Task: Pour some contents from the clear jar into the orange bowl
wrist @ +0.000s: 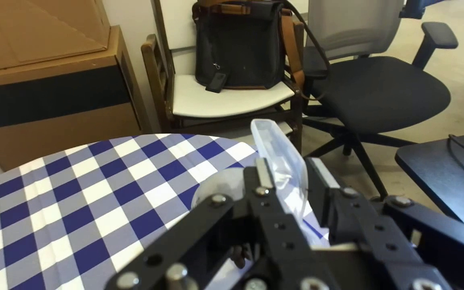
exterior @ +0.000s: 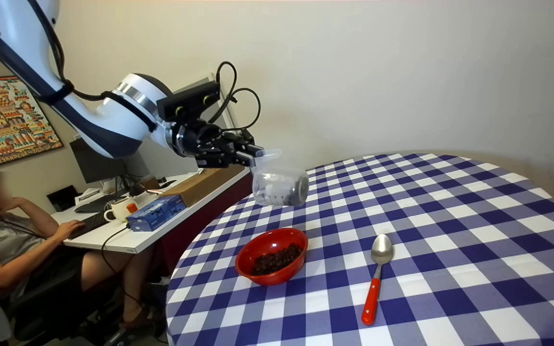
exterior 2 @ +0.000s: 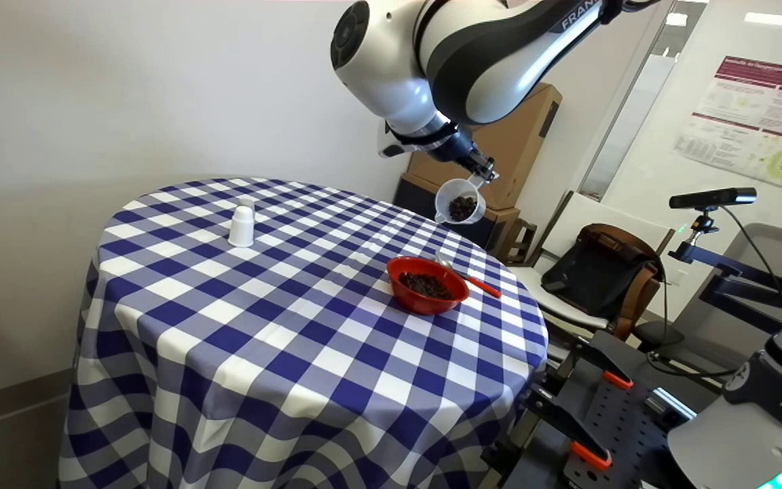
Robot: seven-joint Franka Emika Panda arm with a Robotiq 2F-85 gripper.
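Observation:
The clear jar [exterior: 277, 187] is a see-through jug with a handle. It is tilted on its side in the air, above table height near the orange bowl [exterior: 277, 279]. In an exterior view its mouth faces the camera and dark brown pieces lie inside the jar [exterior 2: 442, 198]. My gripper [exterior: 253, 156] is shut on the jar's handle, which shows between the fingers [wrist: 290, 171] in the wrist view. The jar's body is partly hidden there by the left finger. The bowl [exterior 2: 413, 303] stands upright on the table and holds dark brown pieces too.
A spoon with a red handle [exterior: 372, 300] lies on the checkered tablecloth [exterior: 450, 216] beside the bowl. White cups [exterior 2: 241, 229] stand farther along the table. A wall stands behind the table. Cardboard boxes [wrist: 54, 92] and a chair with a bag [wrist: 240, 48] are past the edge.

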